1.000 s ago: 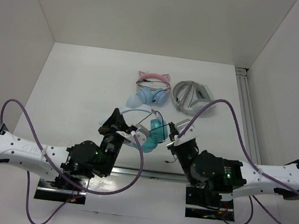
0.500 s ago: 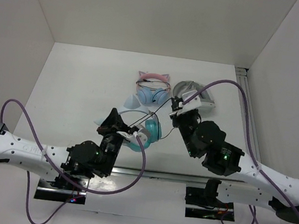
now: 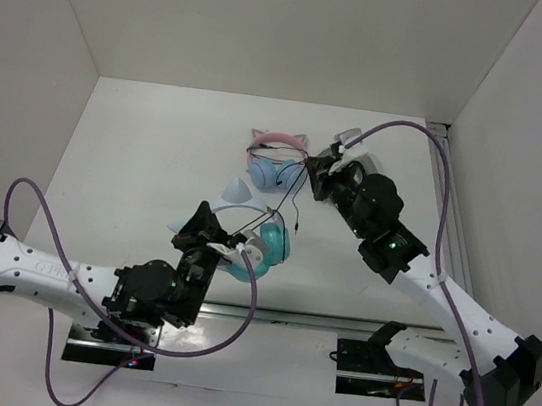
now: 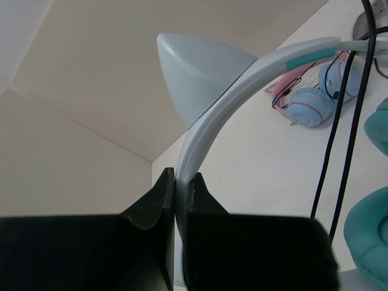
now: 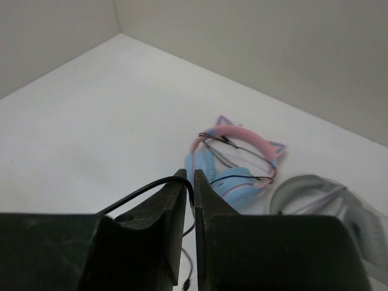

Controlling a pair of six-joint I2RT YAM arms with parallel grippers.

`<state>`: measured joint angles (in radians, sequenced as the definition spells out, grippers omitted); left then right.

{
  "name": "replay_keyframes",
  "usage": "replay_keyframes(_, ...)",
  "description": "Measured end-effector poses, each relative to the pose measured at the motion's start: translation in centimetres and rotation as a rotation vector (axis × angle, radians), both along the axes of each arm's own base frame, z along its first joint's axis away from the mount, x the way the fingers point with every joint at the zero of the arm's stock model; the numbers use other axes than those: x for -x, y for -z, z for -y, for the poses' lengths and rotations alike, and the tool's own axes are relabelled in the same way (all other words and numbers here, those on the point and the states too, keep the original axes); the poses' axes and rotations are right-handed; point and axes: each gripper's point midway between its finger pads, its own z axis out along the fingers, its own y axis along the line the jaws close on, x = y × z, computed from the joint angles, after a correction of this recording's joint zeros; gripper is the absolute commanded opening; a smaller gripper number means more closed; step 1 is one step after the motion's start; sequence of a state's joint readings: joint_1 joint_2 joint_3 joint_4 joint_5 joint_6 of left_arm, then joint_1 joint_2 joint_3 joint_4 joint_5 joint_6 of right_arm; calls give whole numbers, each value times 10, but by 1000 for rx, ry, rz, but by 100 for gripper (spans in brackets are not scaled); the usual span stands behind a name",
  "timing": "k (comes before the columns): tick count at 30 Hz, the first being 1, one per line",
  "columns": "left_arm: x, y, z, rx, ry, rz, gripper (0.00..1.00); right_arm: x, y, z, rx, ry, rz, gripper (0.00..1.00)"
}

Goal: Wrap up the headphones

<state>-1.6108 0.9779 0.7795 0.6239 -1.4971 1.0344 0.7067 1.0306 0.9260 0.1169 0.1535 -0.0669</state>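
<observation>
The headphones have teal ear cups (image 3: 274, 242) and a translucent white headband (image 4: 206, 130) with a pointed cat ear (image 4: 194, 70). They are held up near the table's middle. My left gripper (image 3: 203, 230) is shut on the headband, which is pinched between the jaws in the left wrist view (image 4: 176, 179). The thin black cable (image 3: 287, 197) runs from the ear cups up to my right gripper (image 3: 313, 176). That gripper is shut on the cable (image 5: 139, 191) in the right wrist view (image 5: 190, 176). The cable's loose end hangs below the jaws.
The pink-banded light-blue headphones (image 3: 277, 159) lie at the back centre, just left of my right gripper; they also show in the right wrist view (image 5: 236, 151). The grey-white folded headphones (image 5: 327, 194) lie to their right, mostly under my right arm in the top view. An aluminium rail (image 3: 448, 203) runs along the right side.
My right arm has swung from near the ear cups to the back, by the pink headphones, drawing the black cable out. My left gripper has kept its hold on the headband.
</observation>
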Motion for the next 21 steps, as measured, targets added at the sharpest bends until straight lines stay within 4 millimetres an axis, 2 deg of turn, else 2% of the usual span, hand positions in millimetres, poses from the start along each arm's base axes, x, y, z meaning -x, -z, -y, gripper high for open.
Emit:
replay_keyframes(3,5,-4,4,13,19,-6,0,5,21,-12,-38,-99,-32,16)
replay_keyframes(7,9,-20,9,87,35,-18,0,17,37,-32,-105,-233,-41,16)
replay_keyframes(13,10,-33,18,140,34,-25,0,30,62,-56,-165,-388,-84,29)
replay_keyframes(14,10,-35,20,142,33,-25,0,32,63,-59,-177,-411,-89,38)
replay_keyframes(17,10,-44,27,168,30,-27,0,38,64,-67,-212,-480,-96,46)
replay_keyframes(21,11,-61,35,233,31,-31,0,45,62,-75,-249,-549,-94,46)
